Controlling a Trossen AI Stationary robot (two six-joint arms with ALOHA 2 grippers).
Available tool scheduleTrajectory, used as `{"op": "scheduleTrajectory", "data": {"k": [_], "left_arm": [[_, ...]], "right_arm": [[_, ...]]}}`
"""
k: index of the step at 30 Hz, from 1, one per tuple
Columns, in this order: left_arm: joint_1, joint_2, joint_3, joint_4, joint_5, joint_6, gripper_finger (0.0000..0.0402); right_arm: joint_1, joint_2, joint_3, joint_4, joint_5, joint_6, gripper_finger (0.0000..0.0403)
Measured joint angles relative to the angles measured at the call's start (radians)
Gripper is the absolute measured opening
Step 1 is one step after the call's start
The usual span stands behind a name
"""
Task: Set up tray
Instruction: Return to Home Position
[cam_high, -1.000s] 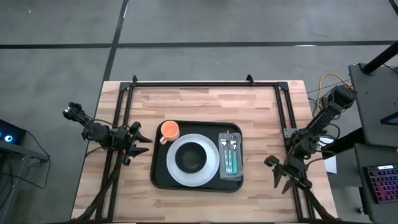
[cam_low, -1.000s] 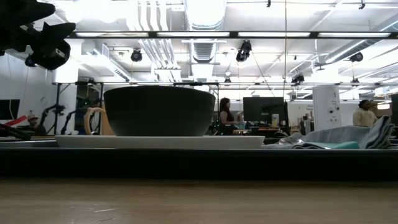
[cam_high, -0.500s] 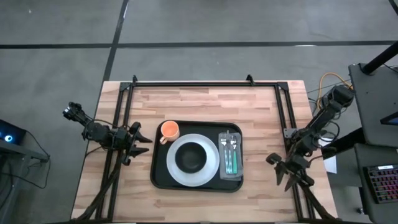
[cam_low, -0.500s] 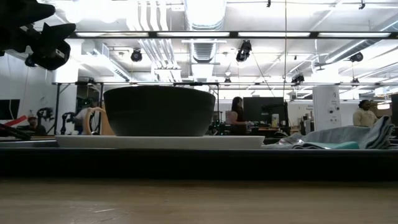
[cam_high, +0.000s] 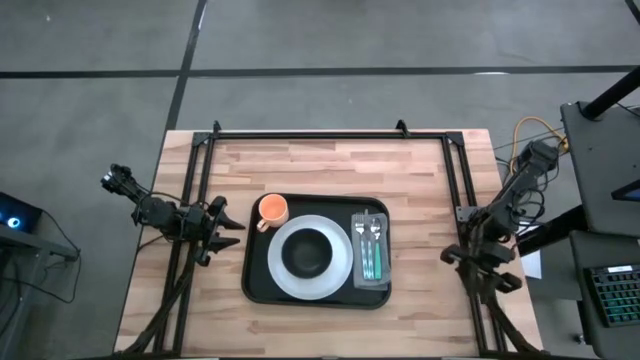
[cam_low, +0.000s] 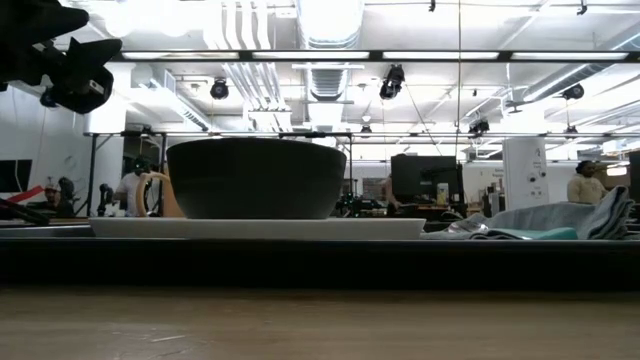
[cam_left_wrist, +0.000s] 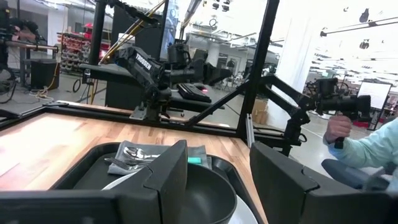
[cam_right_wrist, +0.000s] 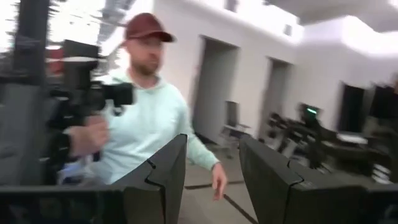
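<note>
The black tray (cam_high: 258, 285) lies at the middle of the wooden table. On it a white plate (cam_high: 338, 268) carries a dark bowl (cam_high: 307, 252). An orange cup (cam_high: 272, 210) stands at the tray's far left corner. A grey napkin (cam_high: 371, 285) with cutlery (cam_high: 371, 245) lies along its right side. My left gripper (cam_high: 228, 228) hovers open just left of the tray, nothing between its fingers (cam_left_wrist: 168, 174). My right gripper (cam_high: 462, 262) is open at the table's right edge, tipped upward and apart from the tray; its wrist view (cam_right_wrist: 212, 149) shows only the room.
A black metal frame (cam_high: 310, 133) runs along the table's far edge and both sides. Bare wood (cam_high: 330, 165) lies beyond the tray. A person holding the end of a black robot arm stands past the table's right side. Part of my left arm (cam_low: 60, 55) shows in the low view.
My right gripper has drawn back toward the table's right edge, risen a little and tipped upward. It has stayed open and taken nothing. The tray and everything on it have kept still.
</note>
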Motion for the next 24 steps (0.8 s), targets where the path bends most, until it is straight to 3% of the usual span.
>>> {"op": "scheduleTrajectory", "data": {"k": [4,24], "left_arm": [[0.000,0.000,0.000,0.000,0.000,0.000,0.0156],[0.000,0.000,0.000,0.000,0.000,0.000,0.0156]], "right_arm": [[0.000,-0.056,0.000,-0.065,-0.074,-0.010,0.0141],[0.000,-0.401,0.000,-0.335,-0.077,0.077,0.0141]]}}
